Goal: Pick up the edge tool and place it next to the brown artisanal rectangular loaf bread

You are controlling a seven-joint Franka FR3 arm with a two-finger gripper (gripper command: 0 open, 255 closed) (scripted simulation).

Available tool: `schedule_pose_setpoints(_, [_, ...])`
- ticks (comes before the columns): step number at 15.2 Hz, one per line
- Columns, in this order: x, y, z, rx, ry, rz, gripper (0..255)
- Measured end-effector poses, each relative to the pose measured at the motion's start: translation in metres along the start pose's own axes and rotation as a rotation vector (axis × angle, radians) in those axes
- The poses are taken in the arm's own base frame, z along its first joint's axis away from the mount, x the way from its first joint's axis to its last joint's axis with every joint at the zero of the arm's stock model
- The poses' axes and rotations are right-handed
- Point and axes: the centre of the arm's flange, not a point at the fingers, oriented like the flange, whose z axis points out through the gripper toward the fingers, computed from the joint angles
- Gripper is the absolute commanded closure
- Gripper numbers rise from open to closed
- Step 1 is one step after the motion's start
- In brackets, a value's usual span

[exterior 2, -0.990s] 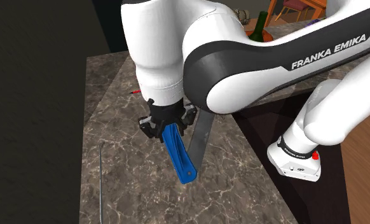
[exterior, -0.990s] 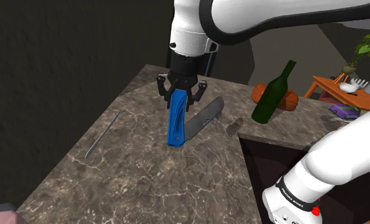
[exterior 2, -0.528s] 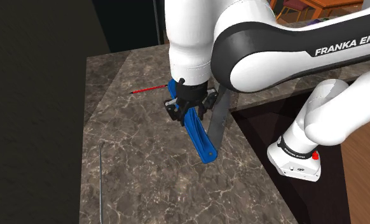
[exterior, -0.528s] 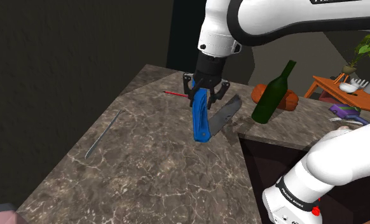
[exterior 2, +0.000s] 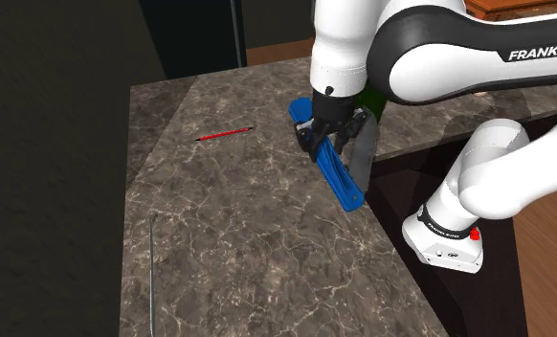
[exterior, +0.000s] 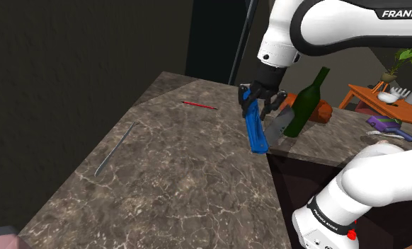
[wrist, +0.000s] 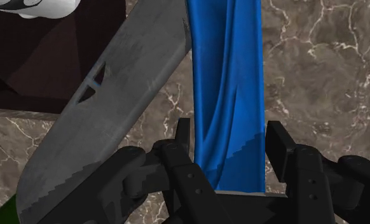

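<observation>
The edge tool is a folding knife with a blue handle (exterior: 254, 131) and a grey blade (exterior: 278, 127). It hangs in the air above the marble counter (exterior: 155, 177), handle pointing down. My gripper (exterior: 262, 97) is shut on the handle's upper end. In the second exterior view the blue handle (exterior 2: 335, 168) slants down from the gripper (exterior 2: 326, 130), with the blade (exterior 2: 361, 153) beside it. The wrist view has the handle (wrist: 228, 102) clasped between both fingers and the blade (wrist: 107, 108) fanned out to one side. The brown loaf (exterior: 320, 109) lies behind a green bottle (exterior: 306, 102), mostly hidden.
A red pencil (exterior: 199, 105) lies on the counter's far part, also seen as a red pencil (exterior 2: 225, 133). A thin grey rod (exterior: 114, 148) lies near the shoulder view's left edge. A dark recess (exterior: 307, 187) opens beside the counter. Furniture stands at the back right.
The arm has carried the knife toward the shoulder view's right, from mid-counter to just beside the green bottle. The red pencil, earlier hidden by the arm, is uncovered.
</observation>
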Motion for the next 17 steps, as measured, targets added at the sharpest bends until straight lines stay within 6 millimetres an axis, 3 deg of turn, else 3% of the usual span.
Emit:
schedule_pose_setpoints(15, [0.073, 0.186, 0.008, 0.002, -0.001, 0.000, 255])
schedule_pose_setpoints(17, [0.083, 0.209, 0.002, 0.002, -0.001, 0.000, 255])
